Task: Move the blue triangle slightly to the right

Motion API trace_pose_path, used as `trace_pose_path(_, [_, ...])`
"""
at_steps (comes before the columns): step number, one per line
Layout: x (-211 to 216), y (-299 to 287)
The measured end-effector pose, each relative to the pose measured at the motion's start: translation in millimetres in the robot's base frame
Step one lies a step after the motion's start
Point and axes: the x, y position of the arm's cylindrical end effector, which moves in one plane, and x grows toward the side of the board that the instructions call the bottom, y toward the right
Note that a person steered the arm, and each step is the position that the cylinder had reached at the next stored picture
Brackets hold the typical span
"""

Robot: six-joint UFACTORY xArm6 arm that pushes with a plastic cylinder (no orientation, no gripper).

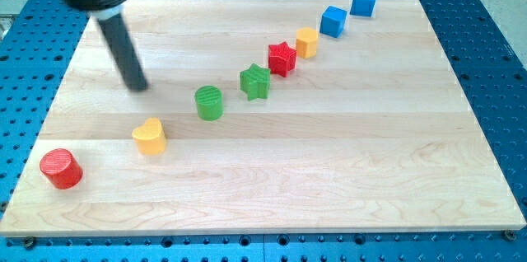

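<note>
The blue triangle [363, 2] sits near the view's top right, at the upper end of a diagonal line of blocks. Just below and left of it is a blue cube [333, 21]. My tip [140, 87] moves low over the board at the view's left, far from the blue triangle and up-left of the yellow heart [150, 136]. It touches no block.
The diagonal line runs down-left: yellow block [307, 42], red star [282, 58], green star [255, 81], green cylinder [209, 102], yellow heart, red cylinder [61, 168]. The wooden board [329, 171] lies on a blue perforated table [494, 31].
</note>
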Motion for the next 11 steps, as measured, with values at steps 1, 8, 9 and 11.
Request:
trace_pose_path(1, [-76.9, 65.1])
trace_pose_path(8, [-181.6, 350.8])
trace_pose_path(9, [-181.6, 368.5])
trace_pose_path(11, [-161.6, 433.4])
